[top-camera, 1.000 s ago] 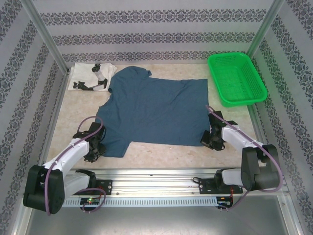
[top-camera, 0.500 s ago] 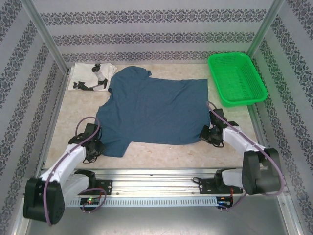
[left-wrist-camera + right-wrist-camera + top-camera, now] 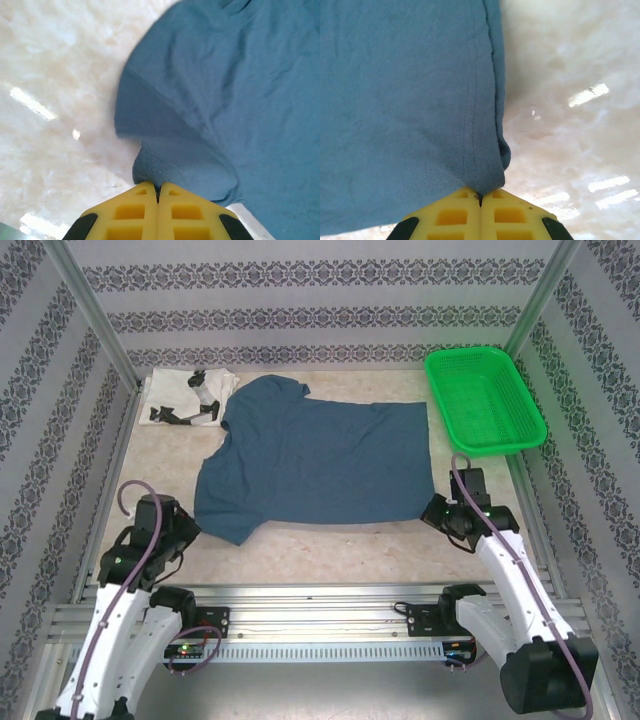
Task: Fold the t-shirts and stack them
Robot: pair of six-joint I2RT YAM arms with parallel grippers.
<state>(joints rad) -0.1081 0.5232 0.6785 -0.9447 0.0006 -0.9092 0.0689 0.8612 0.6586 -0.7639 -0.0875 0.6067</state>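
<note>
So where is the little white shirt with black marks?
In the top view, the folded white shirt with black marks lies in the table's far left corner, beside the dark blue-teal cloth t-shirt.

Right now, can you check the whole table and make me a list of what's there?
Surface: pale marbled table, glare spots, no spills seen.
Job's things: dark blue t-shirt spread flat; white printed shirt folded, far left corner.
Clutter: green mesh basket, far right, looks empty.
Tools: left tool shut on the blue shirt's sleeve; right tool shut on its hem corner.
Cables: purple cables looped along both arms.
Surroundings: patterned walls, metal frame posts.
</note>
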